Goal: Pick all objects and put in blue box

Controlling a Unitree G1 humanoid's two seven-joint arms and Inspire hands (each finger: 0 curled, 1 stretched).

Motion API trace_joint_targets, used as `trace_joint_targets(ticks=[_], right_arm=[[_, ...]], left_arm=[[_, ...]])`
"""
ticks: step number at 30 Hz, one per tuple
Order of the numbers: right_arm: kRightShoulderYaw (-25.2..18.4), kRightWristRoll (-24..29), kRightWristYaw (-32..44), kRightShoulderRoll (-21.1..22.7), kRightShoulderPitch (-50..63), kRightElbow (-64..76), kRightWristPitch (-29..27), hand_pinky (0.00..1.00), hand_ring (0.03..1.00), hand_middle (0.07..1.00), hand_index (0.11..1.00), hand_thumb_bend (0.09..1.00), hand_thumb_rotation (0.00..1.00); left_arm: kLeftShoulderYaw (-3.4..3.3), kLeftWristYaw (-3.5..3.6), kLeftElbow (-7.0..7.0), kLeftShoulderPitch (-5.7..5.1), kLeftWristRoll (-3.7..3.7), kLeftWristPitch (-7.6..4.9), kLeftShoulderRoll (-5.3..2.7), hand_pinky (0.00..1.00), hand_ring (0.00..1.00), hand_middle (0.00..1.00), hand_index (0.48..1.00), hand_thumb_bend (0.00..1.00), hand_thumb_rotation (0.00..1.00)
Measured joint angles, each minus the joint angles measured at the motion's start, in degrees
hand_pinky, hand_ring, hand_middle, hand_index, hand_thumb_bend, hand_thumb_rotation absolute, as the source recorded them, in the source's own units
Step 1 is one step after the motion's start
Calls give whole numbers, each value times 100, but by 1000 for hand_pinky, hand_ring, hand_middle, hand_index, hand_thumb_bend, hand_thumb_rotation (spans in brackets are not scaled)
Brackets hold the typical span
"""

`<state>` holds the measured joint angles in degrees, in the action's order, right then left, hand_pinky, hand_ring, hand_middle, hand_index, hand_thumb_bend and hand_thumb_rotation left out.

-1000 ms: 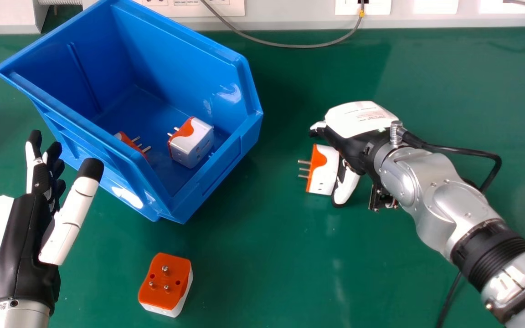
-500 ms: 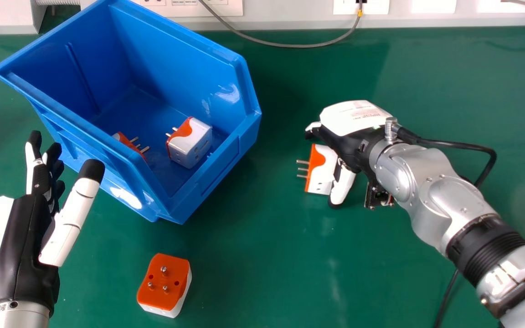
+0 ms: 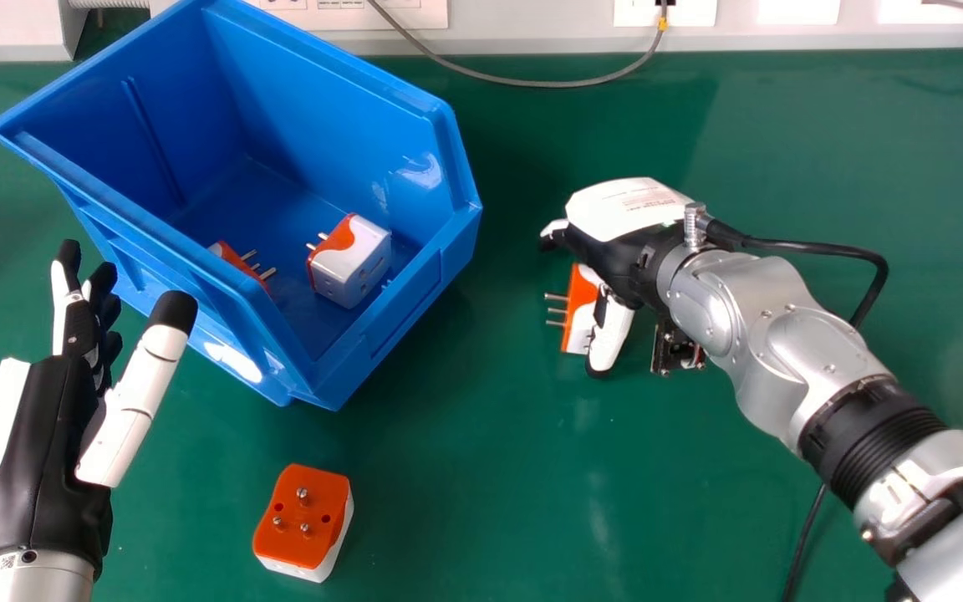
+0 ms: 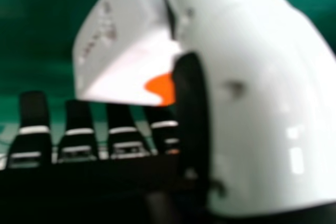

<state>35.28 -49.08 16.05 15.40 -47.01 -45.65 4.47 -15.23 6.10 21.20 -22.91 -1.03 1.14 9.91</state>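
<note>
On green surface [image 3: 699,502], right of blue box [image 3: 306,100], can see orange-white adapter [image 3: 579,322] by right robot hand [image 3: 619,251], with straight fingers [image 4: 34,129] apart from thumb [image 4: 262,103]. Can see two more adapters [image 3: 354,263] in box, another near left robot hand [image 3: 43,443].

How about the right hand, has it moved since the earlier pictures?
Yes: in the head view, the right hand has shifted leftward, closer to the blue box, which has stayed put.

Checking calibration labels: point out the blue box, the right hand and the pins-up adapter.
Blue box [image 3: 314,109]: head view, inner face of its far wall.
Right hand [image 3: 619,209]: head view, white back of the hand.
Pins-up adapter [image 3: 293,547]: head view, orange pin face.
</note>
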Motion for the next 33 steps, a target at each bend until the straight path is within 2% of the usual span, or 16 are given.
trace_joint_targets(ticks=[5,12,24,33], right_arm=[[9,4,0,-67,-91,-177,-26,757,878,906,857,587,0],[28,3,23,-111,-113,-184,-14,762,879,907,859,576,0],[35,111,-104,-241,-240,-593,-73,728,871,901,848,569,0],[34,231,-145,-345,-335,-794,-13,758,870,894,836,538,0]], left_arm=[[26,-4,54,-1,-1,77,-5,1000,1000,1000,1000,775,809],[26,-4,60,-2,-5,88,-5,1000,1000,1000,1000,784,812],[21,-6,180,-44,-9,134,-14,1000,1000,1000,1000,775,814],[15,-7,210,-62,-4,151,-13,1000,1000,1000,1000,777,816]])
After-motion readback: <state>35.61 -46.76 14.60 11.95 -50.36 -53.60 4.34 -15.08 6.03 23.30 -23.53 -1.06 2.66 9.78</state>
